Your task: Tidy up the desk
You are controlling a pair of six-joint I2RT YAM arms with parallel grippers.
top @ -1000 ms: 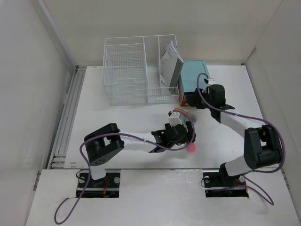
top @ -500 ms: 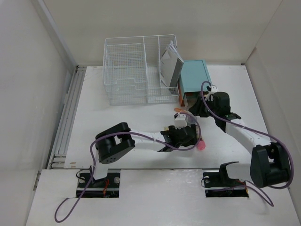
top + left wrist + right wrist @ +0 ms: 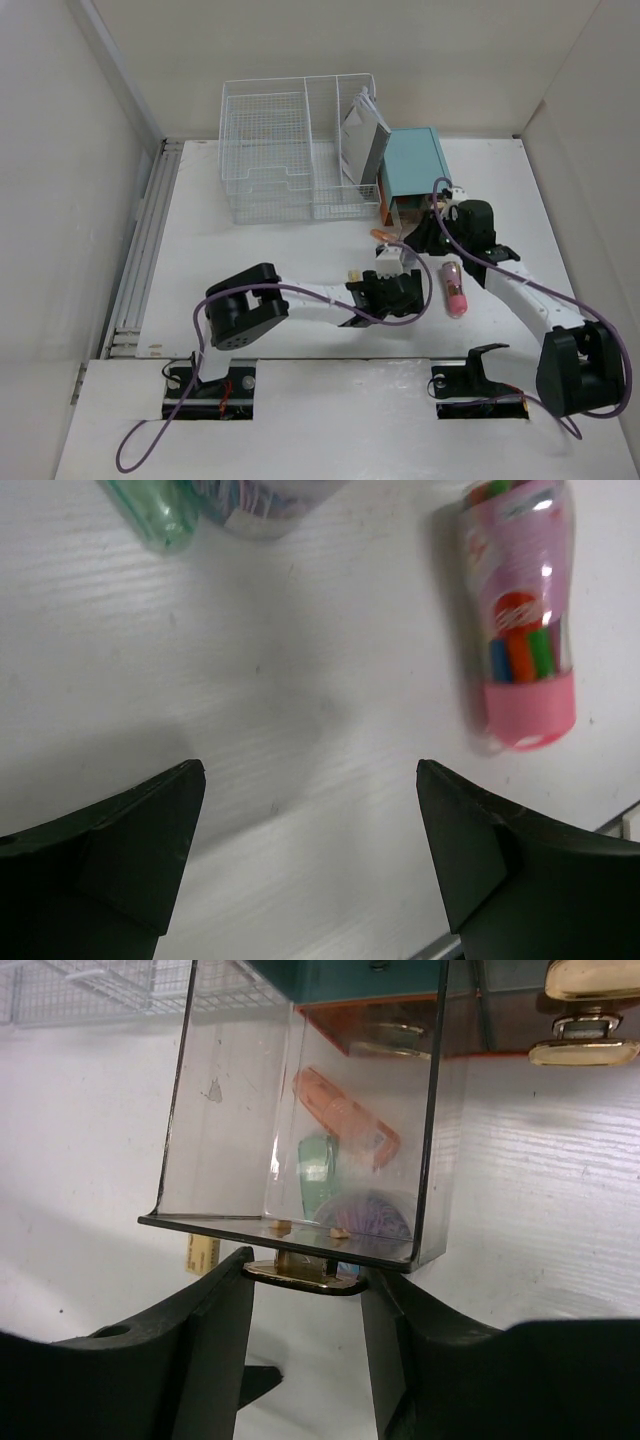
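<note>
The desk (image 3: 250, 260) is a wide white tabletop. My left gripper (image 3: 405, 292) hovers low over it, open and empty (image 3: 310, 770). A pink tube of coloured markers (image 3: 453, 288) lies flat just right of it, also in the left wrist view (image 3: 520, 620). My right gripper (image 3: 438, 226) is shut on the gold handle (image 3: 305, 1272) of a clear drawer (image 3: 300, 1110), pulled out of the teal drawer box (image 3: 415, 165). The drawer looks empty. Through its walls I see an orange clip (image 3: 345, 1120) and a green item (image 3: 320, 1170) on the desk.
A white wire-mesh basket (image 3: 290, 150) stands at the back, left of the teal box, with a grey pouch (image 3: 362, 140) in its right section. A small yellow pad (image 3: 202, 1253) lies near the drawer. Two more gold handles (image 3: 585, 1050) show on the box.
My left gripper has stayed open, and the pink tube has shifted across the desk to its right. My right gripper has moved toward the near edge, drawing the clear drawer out.
</note>
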